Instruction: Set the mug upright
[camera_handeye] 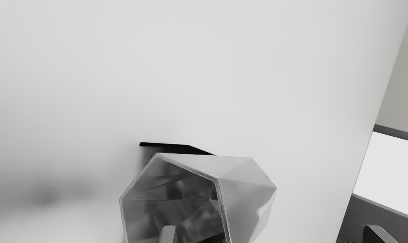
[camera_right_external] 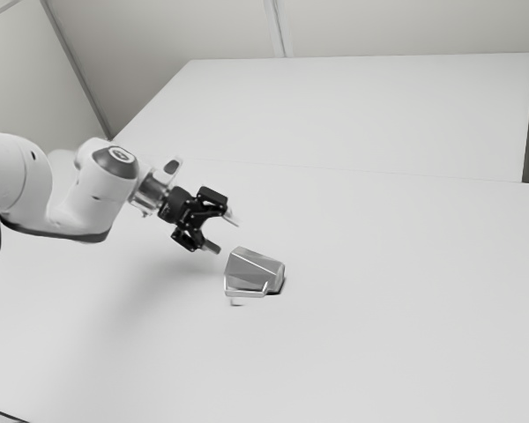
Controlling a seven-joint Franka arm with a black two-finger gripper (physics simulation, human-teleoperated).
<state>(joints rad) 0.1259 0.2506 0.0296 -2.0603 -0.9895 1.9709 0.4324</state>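
Observation:
In the exterior view my gripper (camera_right_external: pixel 225 233) is open above the white table, just to the upper left of the mug. The faceted, shiny grey mug (camera_right_external: pixel 253 272) lies tipped on its side. In the wrist view the mug (camera_handeye: pixel 246 202) turns its dark open mouth toward my hand. My gripper (camera_handeye: pixel 270 234) shows there with its fingertips wide apart; one fingertip (camera_handeye: pixel 168 233) overlaps the mug's mouth, while the other is off to the side of the mug. Nothing is held. The mug's lower part is cut off in the wrist view.
The white table (camera_right_external: pixel 379 352) surrounds the mug, and a dark shadow lies beside it. A second white surface (camera_right_external: pixel 353 115) stands behind, at the top of the exterior view. Past the table's edge, the wrist view has a dark grey area (camera_handeye: pixel 376 216) and a bright white panel (camera_handeye: pixel 389 172).

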